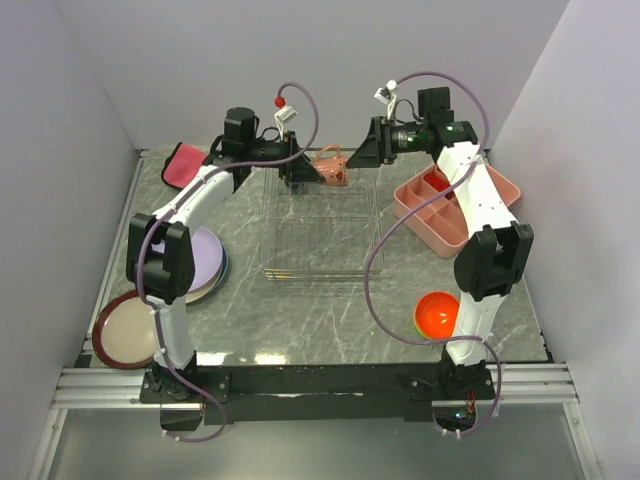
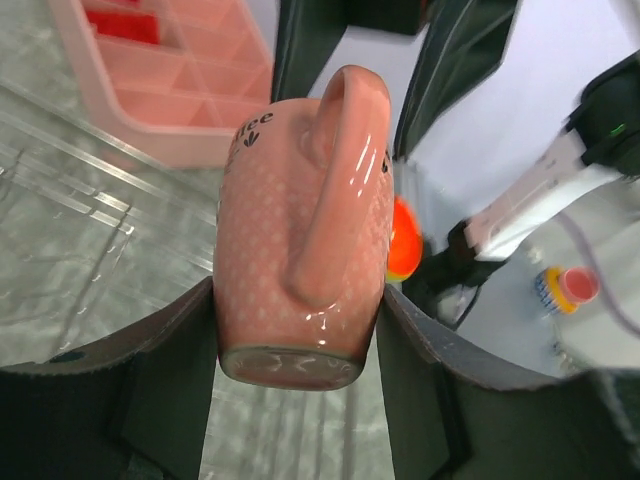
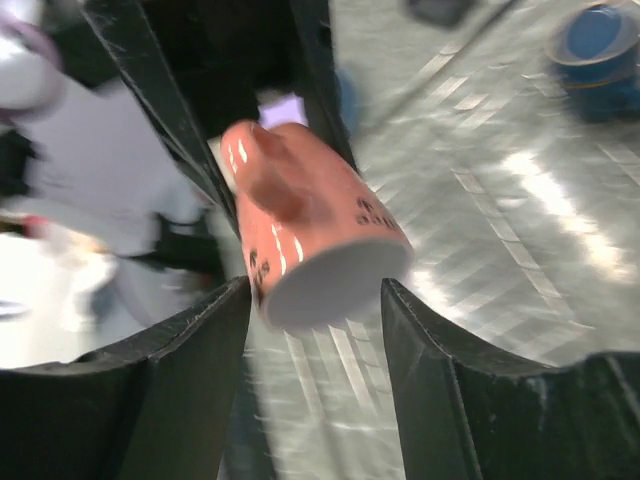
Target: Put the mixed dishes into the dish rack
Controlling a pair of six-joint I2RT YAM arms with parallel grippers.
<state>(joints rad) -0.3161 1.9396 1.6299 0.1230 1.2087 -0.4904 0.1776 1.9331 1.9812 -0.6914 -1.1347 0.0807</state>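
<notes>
The small pink cup point(image 1: 333, 168) hangs on its side over the far end of the wire dish rack point(image 1: 315, 272). My left gripper point(image 1: 312, 172) is shut on it near the base point(image 2: 300, 230), handle facing the camera. The right gripper point(image 1: 356, 160) faces it from the other side, open; the cup's mouth point(image 3: 325, 285) sits between its spread fingers, with a gap on one side. A lavender plate point(image 1: 205, 255) and a red-rimmed cream plate point(image 1: 125, 330) lie at the left. At the right front sits an orange bowl point(image 1: 438, 313). A blurred dark blue mug point(image 3: 595, 40) shows in the right wrist view.
A pink compartment tray point(image 1: 450, 210) stands right of the rack, under the right arm. At the back left corner lies a red-pink folded cloth point(image 1: 182, 165). White walls close in the table on three sides.
</notes>
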